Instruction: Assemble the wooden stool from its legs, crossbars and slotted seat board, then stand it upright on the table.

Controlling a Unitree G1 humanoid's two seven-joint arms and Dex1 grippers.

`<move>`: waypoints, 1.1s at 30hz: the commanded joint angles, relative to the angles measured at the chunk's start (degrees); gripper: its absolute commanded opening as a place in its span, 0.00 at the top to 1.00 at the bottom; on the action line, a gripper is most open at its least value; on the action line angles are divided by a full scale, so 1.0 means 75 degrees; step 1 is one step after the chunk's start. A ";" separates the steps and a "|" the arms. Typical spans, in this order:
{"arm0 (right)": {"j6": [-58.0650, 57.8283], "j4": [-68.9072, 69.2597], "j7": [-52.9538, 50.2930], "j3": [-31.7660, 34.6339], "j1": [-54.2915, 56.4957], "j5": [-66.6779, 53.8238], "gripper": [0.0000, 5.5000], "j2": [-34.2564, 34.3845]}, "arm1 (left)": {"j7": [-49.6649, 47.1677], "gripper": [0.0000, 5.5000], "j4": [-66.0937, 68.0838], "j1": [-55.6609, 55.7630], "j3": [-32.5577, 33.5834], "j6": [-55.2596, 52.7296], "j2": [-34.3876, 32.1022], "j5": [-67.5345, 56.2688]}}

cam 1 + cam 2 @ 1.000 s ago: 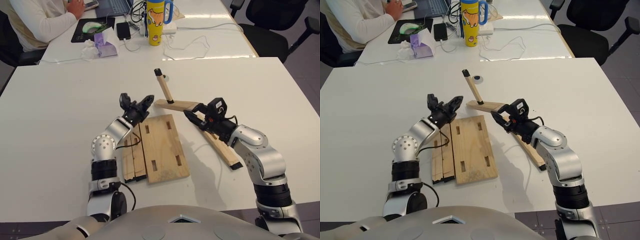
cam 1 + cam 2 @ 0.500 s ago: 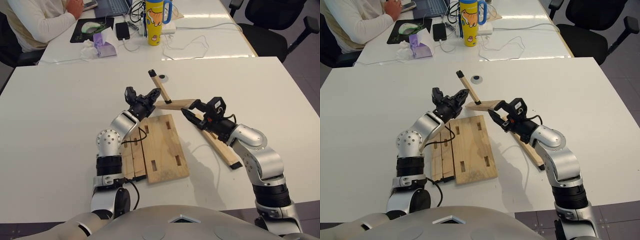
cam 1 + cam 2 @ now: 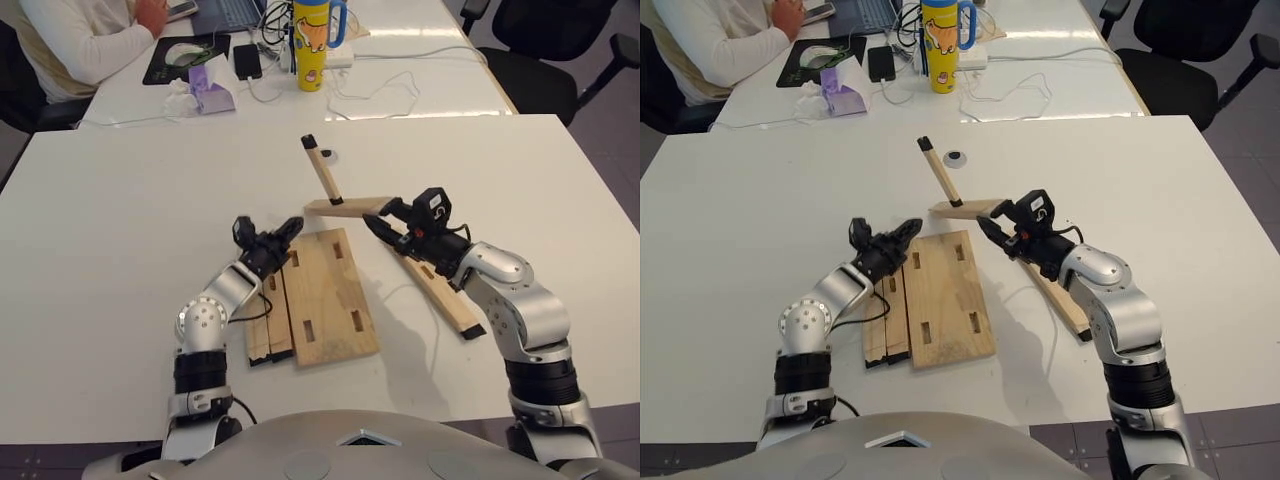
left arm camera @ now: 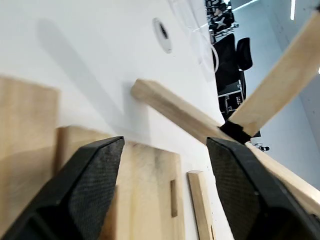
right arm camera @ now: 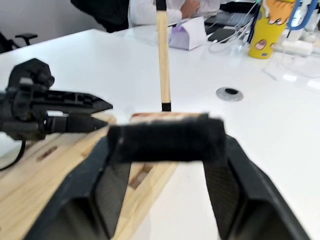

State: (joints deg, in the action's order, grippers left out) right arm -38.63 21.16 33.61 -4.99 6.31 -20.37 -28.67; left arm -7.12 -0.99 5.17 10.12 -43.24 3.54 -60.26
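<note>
Leg-and-crossbar piece gripped at centre frame; seat board flat just below it.

Eye view: the crossbar (image 3: 338, 208) is pinched at its end by the right gripper (image 3: 375, 213), so the leg (image 3: 322, 170) socketed in it is held tilted up, presumably ready for fitting. The left gripper (image 3: 268, 229), fingers spread, is poised at the edge of the seat board (image 3: 325, 295) on the counter (image 3: 120, 250), lower centre. Left wrist view: the board's slots are faced by the spread fingers (image 4: 92, 187). Right wrist view: the crossbar end is lodged between the fingers (image 5: 116, 185).

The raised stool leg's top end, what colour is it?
Black, capping the pale wooden leg; it shows best in the left eye view.
</note>
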 commanded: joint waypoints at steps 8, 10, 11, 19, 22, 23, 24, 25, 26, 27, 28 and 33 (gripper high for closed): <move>-0.0268 -0.0905 0.0734 -0.0681 -0.0135 0.0864 0.63 -0.1242 | -0.0108 0.45 -0.0194 0.0124 -0.0234 0.0482 0.0650 0.0134; -0.0199 -0.0871 0.0784 -0.0654 -0.0135 0.0807 0.63 -0.1163 | -0.0104 0.45 -0.0173 0.0138 -0.0236 0.0532 0.0624 0.0122; -0.0229 -0.0832 0.0817 -0.0663 -0.0125 0.0775 0.63 -0.1139 | -0.0113 0.45 -0.0172 0.0153 -0.0238 0.0546 0.0613 0.0112; -0.0554 -0.0755 0.0959 -0.0504 -0.0227 0.0436 0.63 -0.0912 | -0.0154 0.45 -0.0186 0.0163 -0.0284 0.0681 0.0594 0.0104; -0.0569 -0.0841 0.0931 -0.0301 -0.0141 0.0245 0.63 -0.0780 | -0.0177 0.45 -0.0203 0.0149 -0.0297 0.0719 0.0601 0.0099; -0.0610 -0.0857 0.0918 -0.0222 -0.0114 0.0169 0.63 -0.0729 | -0.0178 0.45 -0.0203 0.0149 -0.0297 0.0730 0.0597 0.0095; -0.0611 -0.0880 0.0885 -0.0142 -0.0075 0.0121 0.63 -0.0665 | -0.0180 0.45 -0.0200 0.0151 -0.0294 0.0743 0.0591 0.0094; -0.0584 -0.0892 0.0865 -0.0075 -0.0043 0.0065 0.63 -0.0608 | -0.0184 0.45 -0.0198 0.0156 -0.0290 0.0750 0.0585 0.0091; -0.0572 -0.0900 0.0829 -0.0020 -0.0010 0.0029 0.63 -0.0555 | -0.0184 0.45 -0.0195 0.0160 -0.0287 0.0753 0.0580 0.0086; -0.0552 -0.0906 0.0821 0.0002 0.0011 0.0016 0.63 -0.0526 | -0.0185 0.45 -0.0194 0.0160 -0.0288 0.0757 0.0577 0.0084; -0.0557 -0.0900 0.0818 0.0014 0.0019 0.0005 0.63 -0.0508 | -0.0186 0.45 -0.0190 0.0161 -0.0291 0.0757 0.0574 0.0076; -0.0570 -0.0773 0.0841 0.0166 0.0039 -0.0173 0.63 -0.0338 | -0.0186 0.45 -0.0180 0.0130 -0.0326 0.0762 0.0587 0.0079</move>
State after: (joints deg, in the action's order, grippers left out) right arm -42.84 14.60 40.07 -4.91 5.64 -20.59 -32.01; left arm -7.87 -1.88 5.48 8.13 -37.68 3.48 -60.03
